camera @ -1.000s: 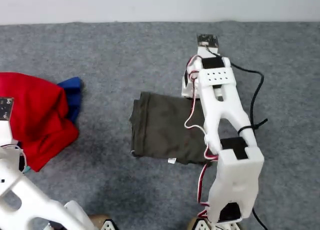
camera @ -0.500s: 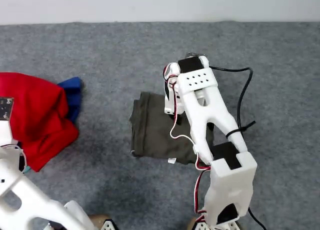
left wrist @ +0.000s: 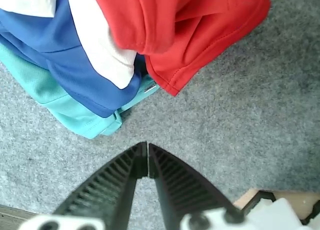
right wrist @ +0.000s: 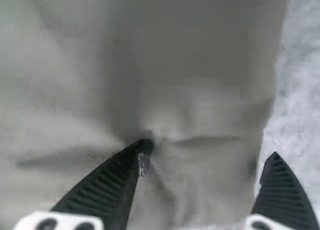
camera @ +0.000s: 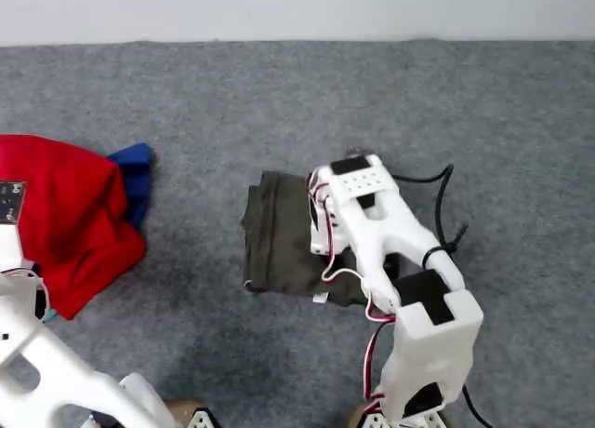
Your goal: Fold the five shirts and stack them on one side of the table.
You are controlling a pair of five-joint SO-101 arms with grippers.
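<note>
Right gripper swung back onto the olive shirt, claw apart; left gripper pinched together; I'd bite one full folded edge before lifting.

An olive shirt lies flat near the middle of the table. It is folded into a rough rectangle, with layered edges along its left side and a small pale tag poking out at its near edge. Its top layer shows soft creases. Well apart from it, at the table's left edge, four more shirts sit in a loose pile. A red shirt lies on top, rumpled and draping over the others. A blue shirt sticks out from under its far right side. A white shirt lies between red and blue, and a teal shirt lies underneath, its hem corner jutting out.
</note>
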